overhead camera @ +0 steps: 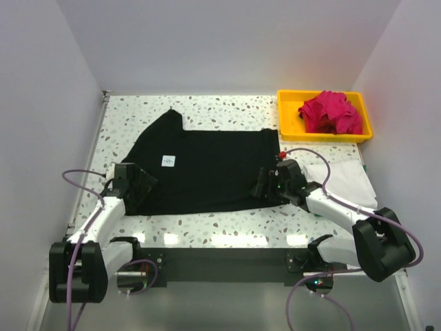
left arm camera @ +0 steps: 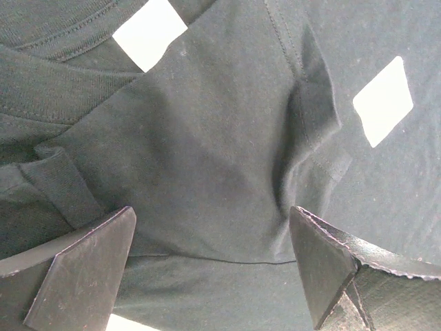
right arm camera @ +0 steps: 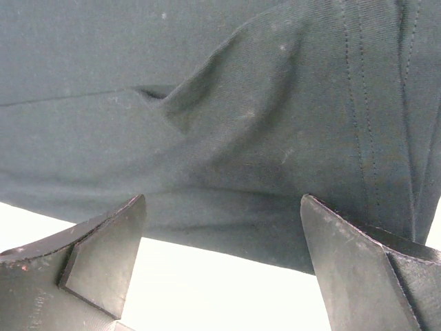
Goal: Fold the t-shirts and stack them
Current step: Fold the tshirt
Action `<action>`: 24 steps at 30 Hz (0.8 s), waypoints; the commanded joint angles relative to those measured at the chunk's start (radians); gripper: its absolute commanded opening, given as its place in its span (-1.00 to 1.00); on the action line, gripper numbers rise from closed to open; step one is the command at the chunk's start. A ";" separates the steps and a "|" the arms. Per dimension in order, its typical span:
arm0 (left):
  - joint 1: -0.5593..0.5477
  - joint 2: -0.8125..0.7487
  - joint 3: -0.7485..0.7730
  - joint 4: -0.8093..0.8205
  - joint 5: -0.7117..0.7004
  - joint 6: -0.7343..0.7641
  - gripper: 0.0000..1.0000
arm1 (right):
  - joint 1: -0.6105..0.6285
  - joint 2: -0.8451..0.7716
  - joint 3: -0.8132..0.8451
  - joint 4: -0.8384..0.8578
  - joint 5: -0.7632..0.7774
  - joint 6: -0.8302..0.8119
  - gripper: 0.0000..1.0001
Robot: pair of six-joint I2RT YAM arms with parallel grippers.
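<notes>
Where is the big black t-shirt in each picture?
Top external: the black t-shirt lies spread mid-table.
Left wrist: the shirt fills nearly the whole picture.
Right wrist: the shirt fills the upper part.
Shared landmark: the shirt's edge against the pale table.

Large black cloth t-shirt (overhead camera: 207,165) lies mid-frame on speckled table (overhead camera: 207,227); crumpled magenta cloth shirt (overhead camera: 333,112) in yellow plastic tray (overhead camera: 288,118), upper right.

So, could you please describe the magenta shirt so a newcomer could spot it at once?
Look to the far right corner of the speckled table, where a yellow tray sits. The magenta shirt lies crumpled inside it, the only bright pink thing in view, unlike the black shirt spread out mid-table and the white cloth just in front of the tray.
</notes>
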 commanded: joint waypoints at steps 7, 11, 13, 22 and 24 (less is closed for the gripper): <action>0.016 -0.141 0.043 -0.347 -0.116 -0.045 1.00 | -0.004 -0.095 0.009 -0.257 -0.024 -0.028 0.97; 0.016 -0.190 0.165 -0.345 -0.118 -0.002 1.00 | -0.004 -0.129 0.136 -0.249 -0.030 -0.079 0.97; 0.017 -0.201 0.233 -0.308 -0.119 0.030 1.00 | -0.004 -0.124 0.194 -0.260 0.011 -0.105 0.97; 0.016 0.144 0.531 0.056 0.069 0.246 1.00 | -0.021 0.093 0.556 -0.269 0.219 -0.166 0.97; 0.016 0.317 0.673 0.083 0.160 0.323 1.00 | -0.030 0.142 0.630 -0.269 0.220 -0.175 0.97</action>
